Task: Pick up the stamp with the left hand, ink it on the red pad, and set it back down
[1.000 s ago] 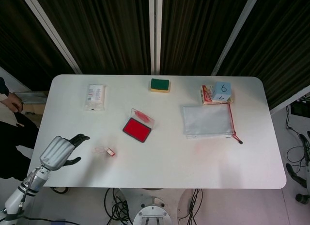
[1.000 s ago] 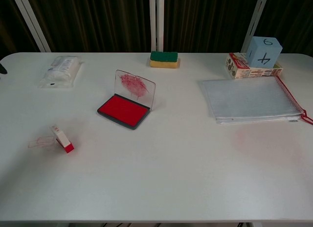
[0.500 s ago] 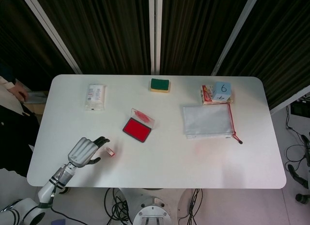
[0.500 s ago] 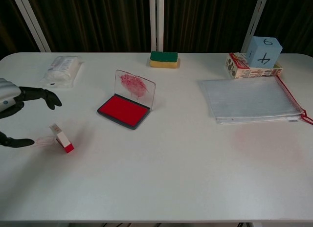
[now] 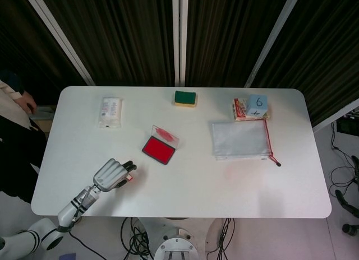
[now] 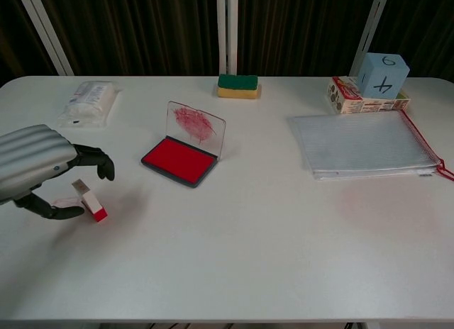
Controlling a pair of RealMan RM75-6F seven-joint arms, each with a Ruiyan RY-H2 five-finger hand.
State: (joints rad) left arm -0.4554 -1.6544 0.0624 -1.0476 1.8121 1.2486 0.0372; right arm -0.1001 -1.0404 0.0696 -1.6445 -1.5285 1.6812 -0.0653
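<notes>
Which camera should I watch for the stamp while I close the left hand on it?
The chest view. There the stamp shows side-on, standing on the table between the thumb and fingers of the left hand, not yet held. In the head view only a small red end of the stamp peeks past the hand.

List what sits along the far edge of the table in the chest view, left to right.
Wipes packet → sponge → small box, with the blue cube resting on its right part.
</notes>
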